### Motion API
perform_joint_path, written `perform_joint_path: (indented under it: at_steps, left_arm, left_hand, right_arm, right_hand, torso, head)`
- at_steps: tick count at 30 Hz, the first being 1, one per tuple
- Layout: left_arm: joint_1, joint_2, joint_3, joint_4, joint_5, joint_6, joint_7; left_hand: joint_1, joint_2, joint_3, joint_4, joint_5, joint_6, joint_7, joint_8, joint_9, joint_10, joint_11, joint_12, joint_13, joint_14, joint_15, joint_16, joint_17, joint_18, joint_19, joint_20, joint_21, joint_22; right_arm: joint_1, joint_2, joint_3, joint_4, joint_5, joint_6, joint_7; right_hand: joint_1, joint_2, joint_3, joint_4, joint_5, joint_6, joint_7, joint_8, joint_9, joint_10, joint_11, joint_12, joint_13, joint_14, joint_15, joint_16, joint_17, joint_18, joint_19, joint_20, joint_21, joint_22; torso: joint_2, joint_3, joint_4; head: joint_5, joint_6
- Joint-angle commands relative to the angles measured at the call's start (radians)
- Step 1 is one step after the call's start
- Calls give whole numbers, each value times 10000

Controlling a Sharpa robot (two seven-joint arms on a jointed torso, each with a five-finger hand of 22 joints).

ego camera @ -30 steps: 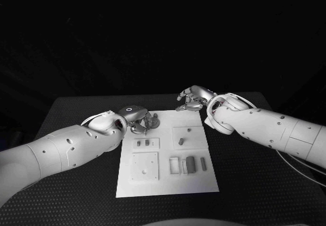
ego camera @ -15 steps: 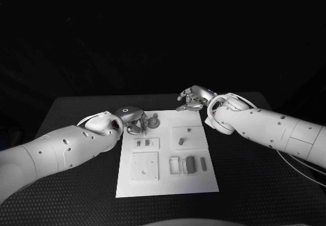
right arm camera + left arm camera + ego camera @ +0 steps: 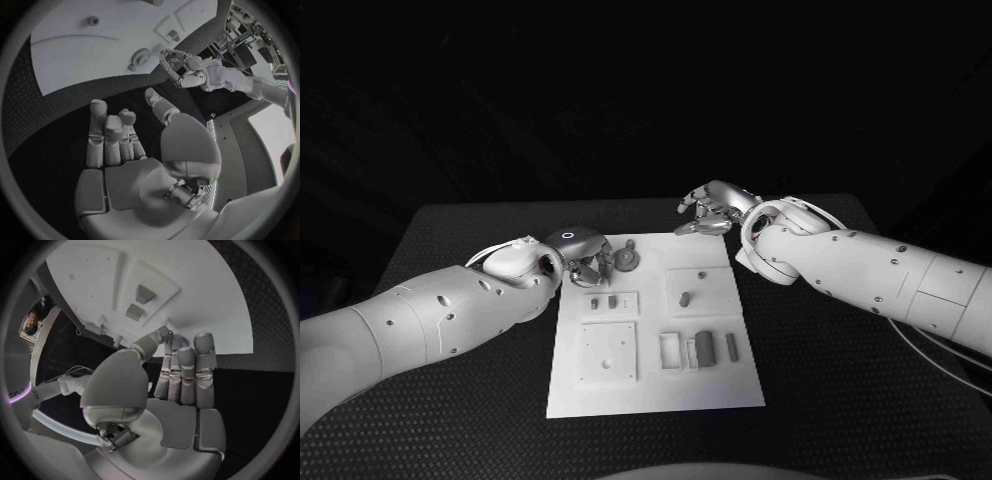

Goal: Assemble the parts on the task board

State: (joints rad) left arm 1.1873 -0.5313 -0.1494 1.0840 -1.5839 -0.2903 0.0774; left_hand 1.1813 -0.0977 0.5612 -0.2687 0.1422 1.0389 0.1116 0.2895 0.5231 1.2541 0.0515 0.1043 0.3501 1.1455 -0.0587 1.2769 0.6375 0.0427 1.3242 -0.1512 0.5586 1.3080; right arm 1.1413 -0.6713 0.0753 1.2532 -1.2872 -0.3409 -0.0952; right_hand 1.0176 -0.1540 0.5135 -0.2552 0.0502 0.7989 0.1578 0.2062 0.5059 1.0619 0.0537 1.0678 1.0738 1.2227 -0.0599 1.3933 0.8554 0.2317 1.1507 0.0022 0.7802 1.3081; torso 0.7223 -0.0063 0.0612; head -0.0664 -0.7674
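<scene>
Since a second ago your left hand has drawn back off the round part, which now lies bare on the white board near its far left edge. Working outward: that hand hovers low at the board's left edge, fingers curled nearly closed, and the part lies just to its right. It is the nearer hand. Farther off, your right hand hangs beyond the far edge, fingers curled, holding nothing visible.
</scene>
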Motion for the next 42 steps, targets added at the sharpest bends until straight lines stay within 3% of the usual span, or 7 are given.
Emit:
perform_joint_path:
  at_steps: [1, 30, 42]
  left_arm:
    - [-3, 5, -2, 67, -106, 176, -5]
    - [-5, -88, -75, 174, -246, 539, -164]
    - [-14, -61, -167, 197, -248, 619, -166]
  left_hand:
    - [42, 67, 26, -36, 3, 53, 28, 16, 11, 57, 37, -54, 10, 40, 17, -30, -9, 1027, 30, -29, 20, 178]
    - [37, 69, 24, -32, -15, 61, 27, 18, 9, 76, 37, -73, 25, 31, 18, -46, -10, 1020, 19, -26, 3, 175]
    - [33, 75, 24, -26, -23, 56, 30, 14, 7, 77, 39, -86, 31, 26, 20, -53, -10, 1016, 14, -25, -5, 174]
  right_arm:
    - [-6, 4, 4, 3, -14, 15, 49]
    - [-8, 3, 4, -2, -12, 36, 50]
    - [-9, 0, 4, -8, -12, 37, 52]
  right_hand:
    - [-85, -6, -2, 61, -16, -8, 80, 52, -12, -62, -28, 36, -13, -57, 4, -36, -12, 301, -23, -60, -50, 170]
    - [-88, -2, 1, 66, -16, -7, 79, 55, -12, -66, -28, 45, -23, -58, 4, -36, -14, 301, -22, -60, -51, 170]
    - [-90, -2, 1, 66, -16, -8, 79, 56, -13, -68, -28, 49, -27, -58, 4, -36, -15, 301, -22, -61, -52, 170]
  torso:
    - [0, 4, -4]
    - [2, 1, -1]
    - [1, 5, -8]
  head:
    - [7, -10]
    - [33, -73]
    - [25, -87]
